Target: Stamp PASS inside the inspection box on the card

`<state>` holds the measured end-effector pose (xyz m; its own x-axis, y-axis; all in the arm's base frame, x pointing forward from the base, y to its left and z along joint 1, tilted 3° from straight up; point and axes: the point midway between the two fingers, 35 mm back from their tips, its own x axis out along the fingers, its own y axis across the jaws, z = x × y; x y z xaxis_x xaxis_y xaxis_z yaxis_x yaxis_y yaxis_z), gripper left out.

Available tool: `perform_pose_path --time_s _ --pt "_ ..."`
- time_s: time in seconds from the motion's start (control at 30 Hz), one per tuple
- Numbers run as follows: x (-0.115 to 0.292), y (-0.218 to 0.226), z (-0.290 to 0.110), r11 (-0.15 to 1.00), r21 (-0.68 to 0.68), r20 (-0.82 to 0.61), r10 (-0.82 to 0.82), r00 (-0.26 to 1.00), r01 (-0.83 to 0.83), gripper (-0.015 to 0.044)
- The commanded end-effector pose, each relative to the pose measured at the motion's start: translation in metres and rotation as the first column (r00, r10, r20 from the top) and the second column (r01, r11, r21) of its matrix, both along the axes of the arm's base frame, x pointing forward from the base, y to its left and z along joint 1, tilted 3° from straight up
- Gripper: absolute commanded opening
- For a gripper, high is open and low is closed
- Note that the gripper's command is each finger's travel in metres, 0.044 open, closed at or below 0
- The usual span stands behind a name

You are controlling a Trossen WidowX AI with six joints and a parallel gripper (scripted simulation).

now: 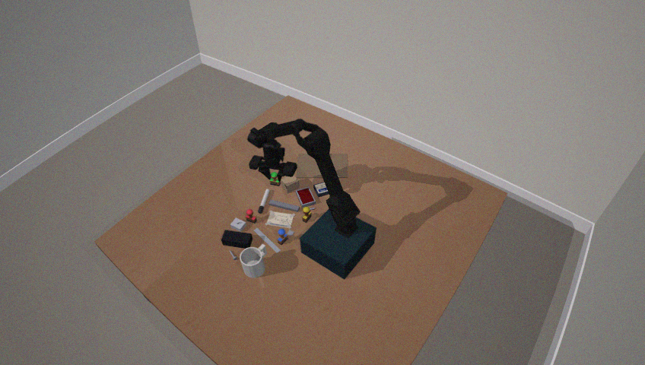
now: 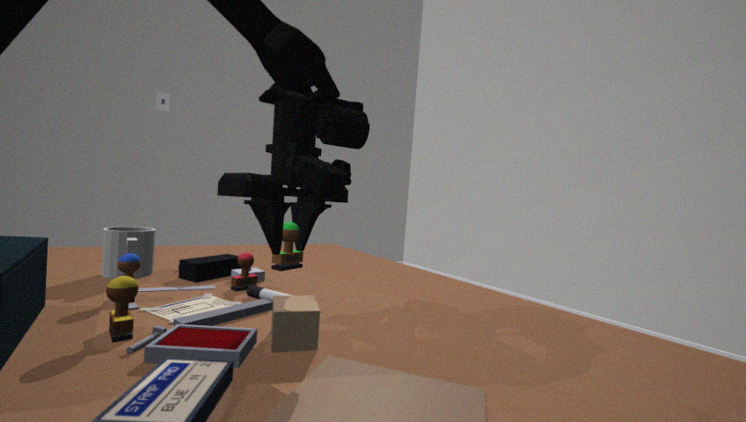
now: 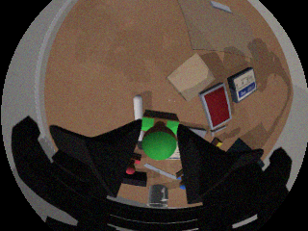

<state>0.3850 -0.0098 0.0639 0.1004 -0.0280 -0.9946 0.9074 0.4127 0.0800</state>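
Note:
My gripper (image 1: 273, 177) (image 2: 288, 249) (image 3: 160, 125) is shut on the green-topped PASS stamp (image 1: 274, 176) (image 2: 289, 243) (image 3: 158, 144) and holds it upright a little above the bench, just beyond the tan block (image 1: 290, 182) (image 2: 296, 322) (image 3: 191, 77). The open red ink pad (image 1: 306, 195) (image 2: 204, 338) (image 3: 218, 107) lies past the block, toward the arm's base. The white card (image 1: 280, 218) (image 2: 183, 307) lies flat between the red-topped stamp (image 1: 249, 214) (image 2: 245, 269) and the yellow-topped stamp (image 1: 306, 213) (image 2: 121, 305). The wrist view hides the card behind the fingers.
A blue stamp pad tin (image 1: 322, 188) (image 2: 167, 389) (image 3: 243, 85), a marker (image 1: 263, 200) (image 2: 266, 293), a grey bar (image 1: 284, 205) (image 2: 224, 312), a blue-topped stamp (image 1: 281, 234) (image 2: 128, 263), a black box (image 1: 236, 237) (image 2: 208, 266), a mug (image 1: 252, 261) (image 2: 128, 250) and a cardboard sheet (image 1: 323, 165) lie around. The arm's base block (image 1: 337, 244) stands nearby.

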Motion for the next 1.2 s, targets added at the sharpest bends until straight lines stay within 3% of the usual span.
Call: perform_pose_path --time_s 0.0,1.17 --pt "0.003 -0.001 -0.006 1.0 0.005 -0.004 0.003 1.0 -0.003 0.0" --pt "0.007 -0.002 -0.063 1.0 0.005 -0.004 0.003 1.0 -0.003 0.0"
